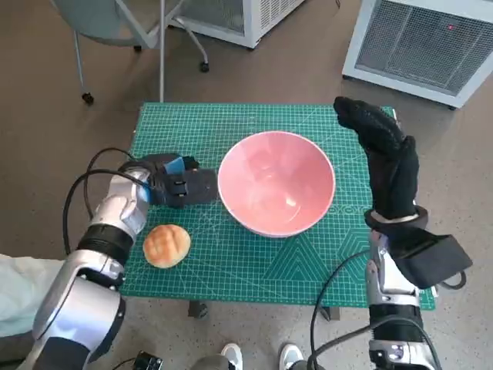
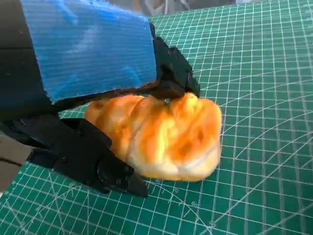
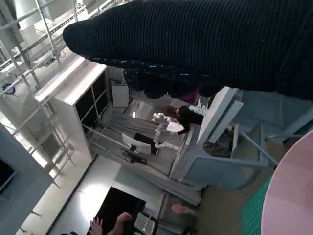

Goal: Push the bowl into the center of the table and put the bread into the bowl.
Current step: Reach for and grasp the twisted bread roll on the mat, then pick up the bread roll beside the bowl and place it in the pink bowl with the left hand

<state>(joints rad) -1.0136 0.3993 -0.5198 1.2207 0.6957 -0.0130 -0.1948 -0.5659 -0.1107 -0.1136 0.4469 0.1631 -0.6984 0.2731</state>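
bowl (image 1: 277, 183) frame centre on mat (image 1: 231, 270) | bread (image 1: 166, 245) lower left of bowl | left hand (image 1: 181, 183) just left of bowl | right hand (image 1: 385, 154) right

On the table (image 1: 231, 270) there is one pink bowl (image 1: 276, 183) and one bread roll (image 1: 166, 245). Two hands are over it: the left hand (image 1: 179, 183) and the right hand (image 1: 385, 154). Beyond the table stand one chair (image 1: 123, 23) and two white units (image 1: 420, 42).
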